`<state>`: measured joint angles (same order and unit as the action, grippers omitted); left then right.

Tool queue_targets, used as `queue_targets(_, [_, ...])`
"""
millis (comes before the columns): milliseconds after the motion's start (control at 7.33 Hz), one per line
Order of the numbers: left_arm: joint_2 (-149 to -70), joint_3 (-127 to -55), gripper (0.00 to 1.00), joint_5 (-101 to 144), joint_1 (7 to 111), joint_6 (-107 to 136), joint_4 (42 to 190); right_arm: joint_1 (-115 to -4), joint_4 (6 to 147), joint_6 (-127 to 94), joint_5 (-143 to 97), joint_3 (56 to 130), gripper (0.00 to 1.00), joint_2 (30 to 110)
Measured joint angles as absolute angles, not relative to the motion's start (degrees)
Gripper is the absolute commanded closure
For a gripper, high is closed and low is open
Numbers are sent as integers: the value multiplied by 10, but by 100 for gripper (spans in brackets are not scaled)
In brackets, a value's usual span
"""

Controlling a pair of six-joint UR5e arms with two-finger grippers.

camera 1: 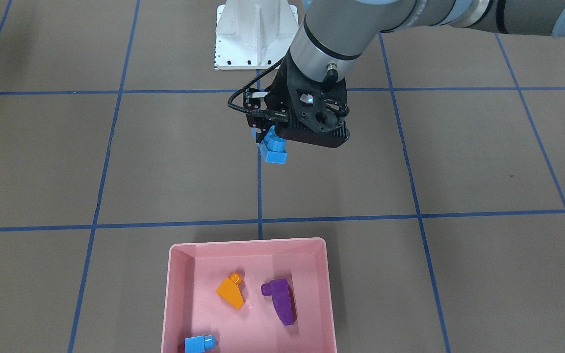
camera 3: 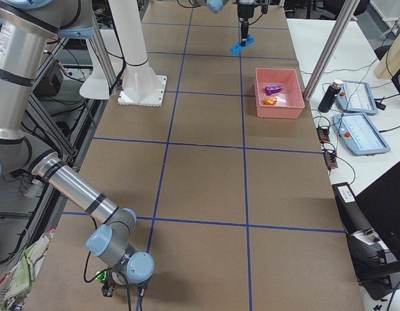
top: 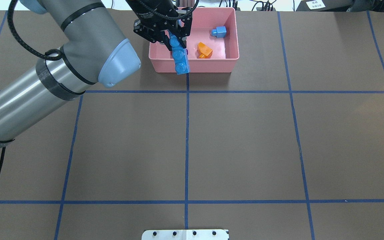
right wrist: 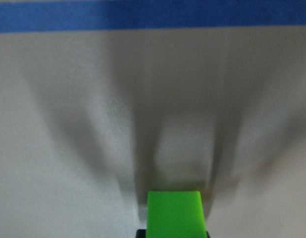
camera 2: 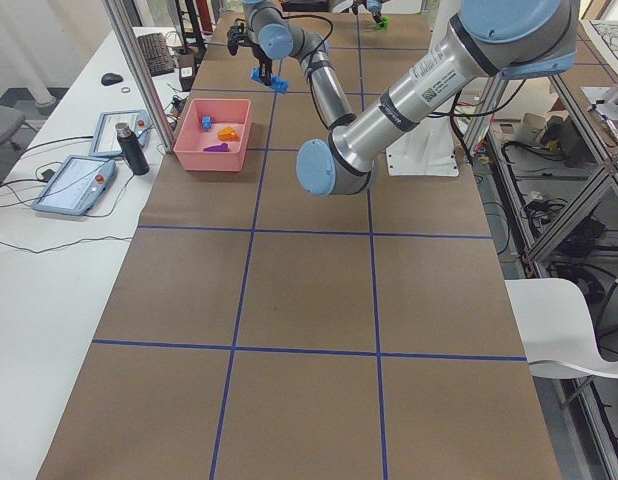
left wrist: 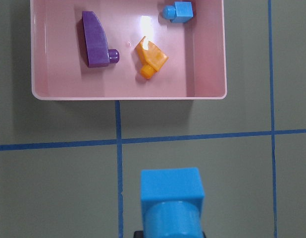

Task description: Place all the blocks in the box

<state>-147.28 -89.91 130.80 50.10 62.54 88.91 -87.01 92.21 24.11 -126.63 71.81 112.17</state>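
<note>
Left gripper [top: 174, 39] is clamped on the long blue brick [camera 1: 273, 147], held above the table [camera 1: 459, 171] short of the box [camera 1: 248, 241]. Its fingertips are mostly hidden. The orange brick [camera 1: 231, 291], purple brick [camera 1: 281, 304] and edge-cropped small blue brick [camera 1: 199, 343] lie inside the box. Right gripper [camera 3: 108, 284] is closed on the green brick [right wrist: 175, 213], its jaws barely in frame.

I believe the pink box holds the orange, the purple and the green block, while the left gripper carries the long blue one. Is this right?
No: the third block in the box is the small blue block, not a green one; the exterior front-facing view shows it. The rest holds.
</note>
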Motion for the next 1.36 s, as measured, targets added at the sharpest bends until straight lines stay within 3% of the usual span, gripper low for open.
queue_targets(818, [-1518,-741,100,1152,462,776,1128,-877,916,250,-1214,765,100,1126])
queue_targets(1364, [-1540,-619,100,1072,459,807,1241,-975,919,275,-1148,819,100,1129])
